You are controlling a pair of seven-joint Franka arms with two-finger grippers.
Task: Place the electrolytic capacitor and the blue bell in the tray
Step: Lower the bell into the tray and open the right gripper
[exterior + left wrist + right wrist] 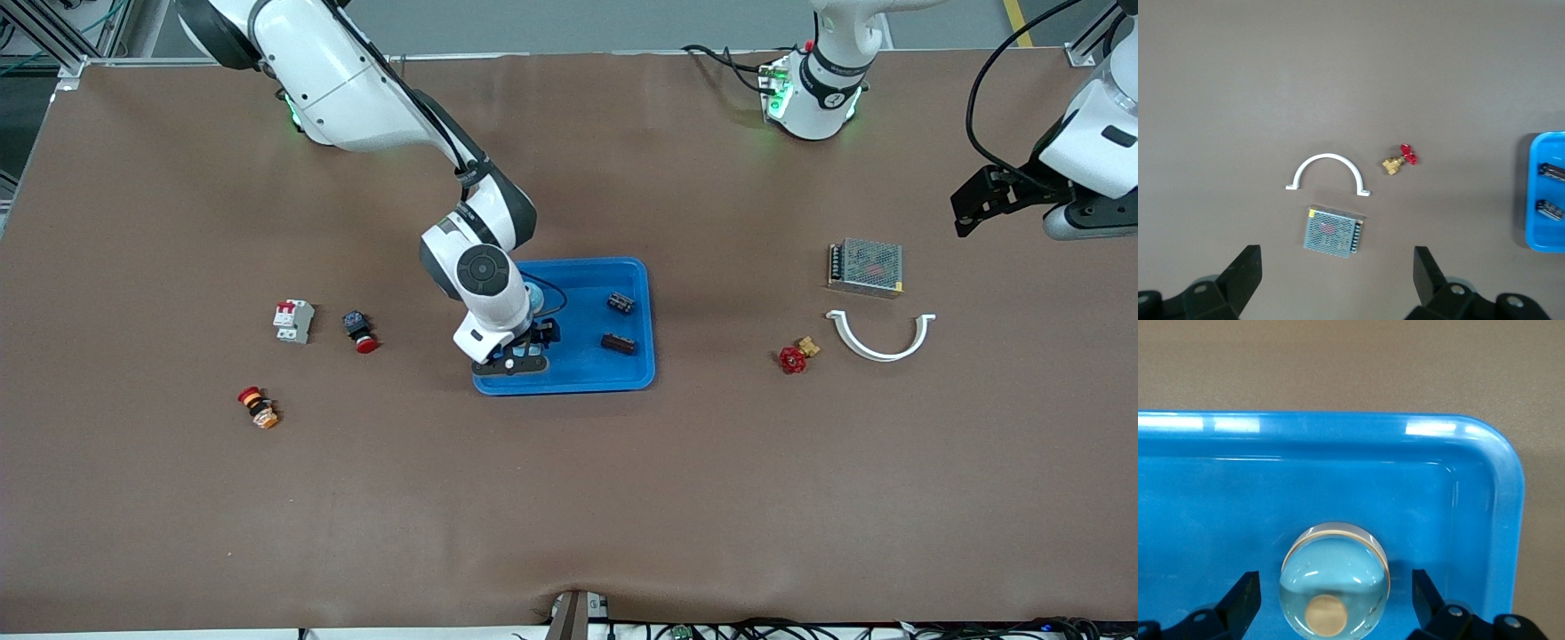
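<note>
Both tools wide: right tool point(1335, 600) astride blue bell point(1335, 587) near tray point(1485, 453) corner, left tool point(1337, 280) over bare table.

The right gripper point(514, 358) stands spread inside the tray point(642, 293), the bell point(1335, 587) between its fingers with gaps either side — two dark parts point(620, 323) crowd the tray's other end; bare table surrounds it.

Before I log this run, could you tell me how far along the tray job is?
Nearly done: the blue bell sits in the tray between the right gripper's open fingers, beside two dark components, possibly capacitors. Left: retracting that arm. The left gripper waits, open, above the power supply.
</note>
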